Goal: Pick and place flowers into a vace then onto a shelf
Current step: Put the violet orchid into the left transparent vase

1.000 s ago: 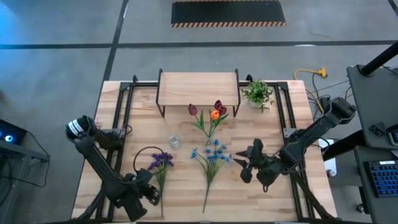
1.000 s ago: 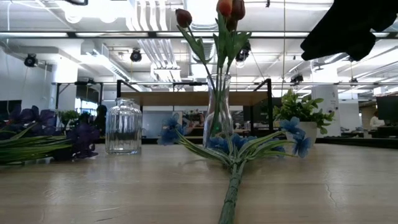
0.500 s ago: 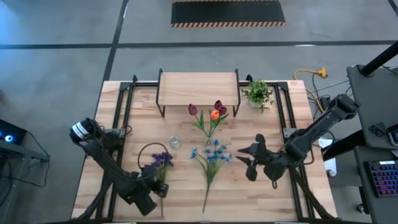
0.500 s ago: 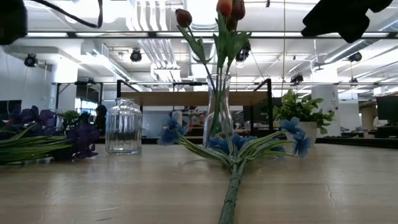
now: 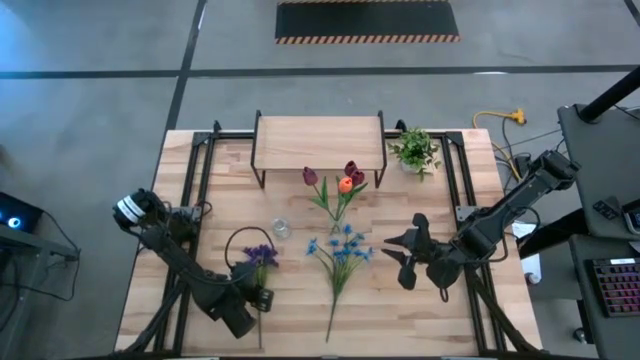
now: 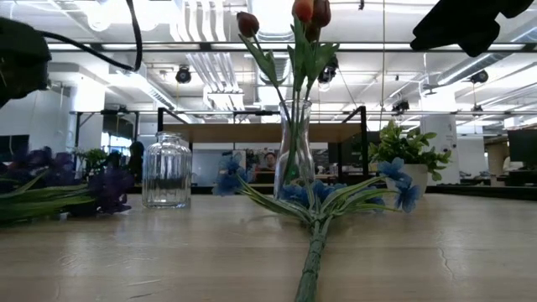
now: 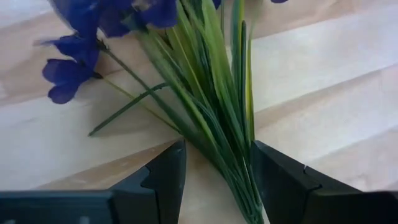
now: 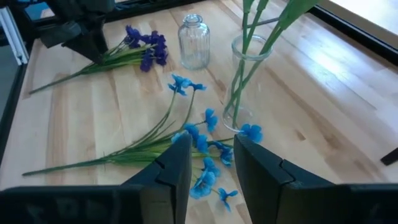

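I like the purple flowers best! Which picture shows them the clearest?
The left wrist view: the purple flowers fill it, green stems running between the left gripper fingers. The high view shows them small on the table, the low view sideways at the edge, and the right wrist view farther off.

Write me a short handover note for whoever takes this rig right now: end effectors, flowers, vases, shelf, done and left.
Left end effector: open, fingers straddling the purple flower stems, flat on the table.
Right end effector: open, empty, above the blue flowers, which lie flat.
Done: tulips stand in the tall glass vase.
Ribbed jar: empty.
Left: vase the purple and blue flowers, then move onto the shelf, which holds nothing yet.
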Controlling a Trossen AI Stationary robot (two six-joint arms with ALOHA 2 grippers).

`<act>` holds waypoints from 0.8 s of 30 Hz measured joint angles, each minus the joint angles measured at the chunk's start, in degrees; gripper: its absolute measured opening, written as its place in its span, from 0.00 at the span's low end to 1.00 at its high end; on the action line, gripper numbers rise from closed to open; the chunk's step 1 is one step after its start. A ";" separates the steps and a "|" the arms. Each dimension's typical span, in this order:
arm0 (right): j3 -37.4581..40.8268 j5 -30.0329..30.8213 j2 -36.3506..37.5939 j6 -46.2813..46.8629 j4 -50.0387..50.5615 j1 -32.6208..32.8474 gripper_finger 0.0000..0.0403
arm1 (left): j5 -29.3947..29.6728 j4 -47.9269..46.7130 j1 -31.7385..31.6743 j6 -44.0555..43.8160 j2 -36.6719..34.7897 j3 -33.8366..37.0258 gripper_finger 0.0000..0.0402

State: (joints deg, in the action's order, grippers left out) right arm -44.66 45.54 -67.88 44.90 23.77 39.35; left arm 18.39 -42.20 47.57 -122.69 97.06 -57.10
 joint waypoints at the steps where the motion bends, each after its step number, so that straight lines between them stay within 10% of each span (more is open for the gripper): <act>1: 0.00 -0.36 0.00 -0.16 0.00 -0.06 0.28 | -0.04 -0.10 -0.07 0.00 0.00 0.16 0.40; 16: 0.00 -0.60 0.00 -1.39 0.00 -0.15 0.25 | 0.06 5.18 -0.65 1.53 -0.49 3.73 0.40; 24: 0.00 -0.60 0.00 -1.63 0.02 -0.41 0.23 | 0.56 6.01 -0.72 2.03 -0.57 3.68 0.18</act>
State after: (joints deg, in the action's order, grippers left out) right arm -44.66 44.95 -67.88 43.27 23.79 38.94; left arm 18.95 -36.19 46.85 -120.66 96.49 -53.42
